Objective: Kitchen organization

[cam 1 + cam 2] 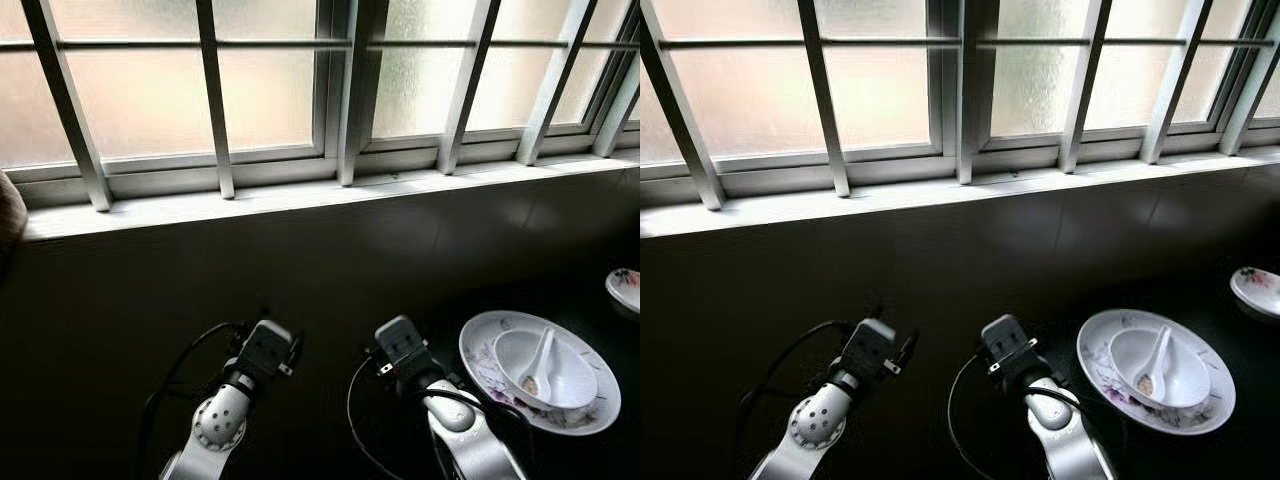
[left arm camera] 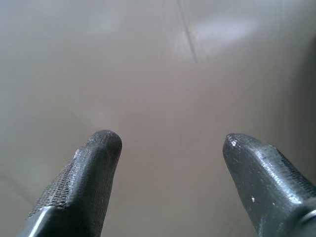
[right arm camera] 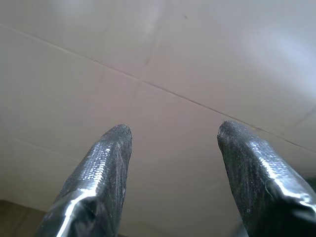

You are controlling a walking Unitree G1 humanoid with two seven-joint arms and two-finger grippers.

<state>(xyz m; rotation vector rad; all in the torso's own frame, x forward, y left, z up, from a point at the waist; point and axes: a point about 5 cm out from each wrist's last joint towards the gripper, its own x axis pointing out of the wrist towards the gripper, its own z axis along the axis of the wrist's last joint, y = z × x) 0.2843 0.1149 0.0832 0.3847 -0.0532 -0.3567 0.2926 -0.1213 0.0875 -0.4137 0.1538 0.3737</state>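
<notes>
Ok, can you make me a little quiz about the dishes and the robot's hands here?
1. True or false: the spoon lies in the bowl.
2. What does the bowl sit on? A) the window sill B) the plate C) a tray
3. Are the left gripper and right gripper open or shut?

Key: 1 true. 2 B. 3 both open, holding nothing.

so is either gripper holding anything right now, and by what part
Nothing is held. The left gripper and right gripper are both open, with only tiled wall between the black fingers.
</notes>
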